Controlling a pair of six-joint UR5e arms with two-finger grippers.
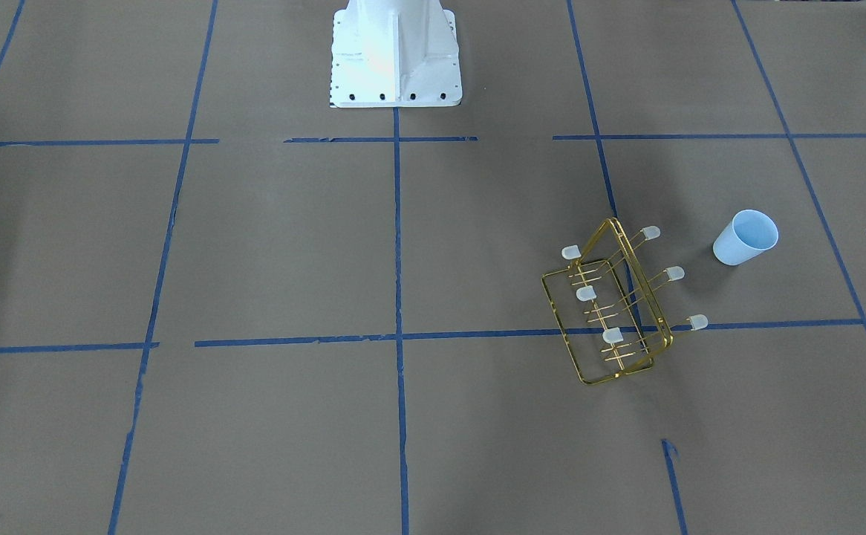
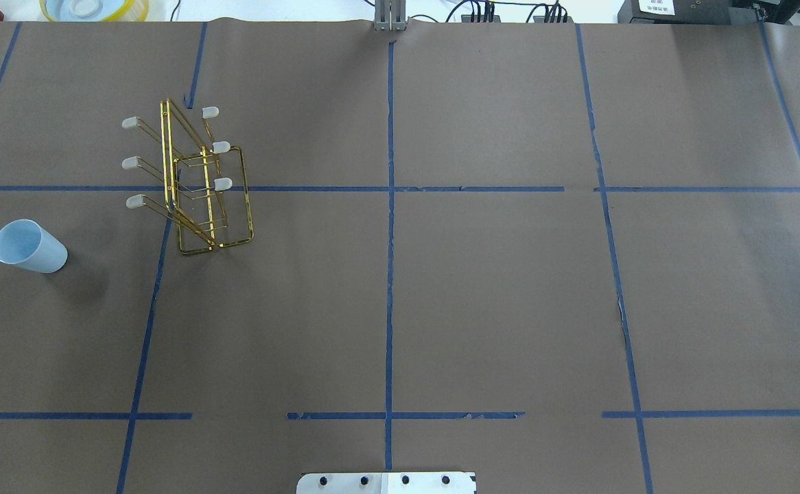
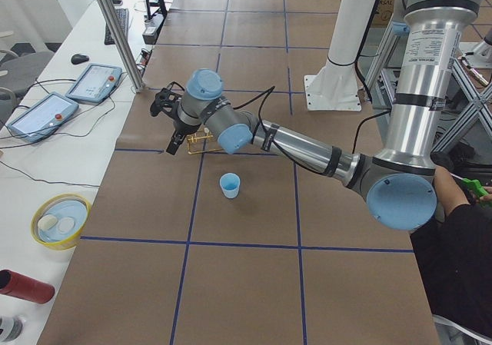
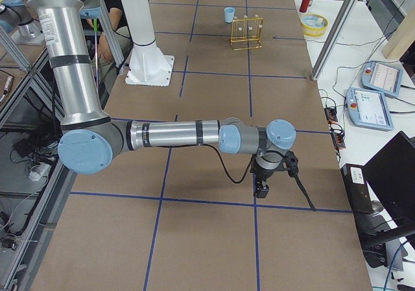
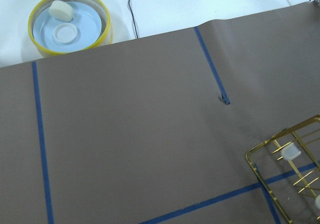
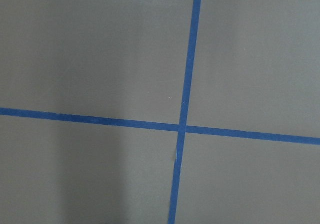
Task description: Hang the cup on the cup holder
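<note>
While the cup stands upright on the bench, left of the bare cup holder and apart from it, nothing is hung. Neither the left pincer nor the right pincer holds the cup. Both are wide open. Grasping and hanging remain.

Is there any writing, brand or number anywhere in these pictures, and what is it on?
White label on a black box: too blurred to read.
Tablet screens: too small to read.
Cup and cup holder: no writing seen.
Nothing can be quoted.
</note>
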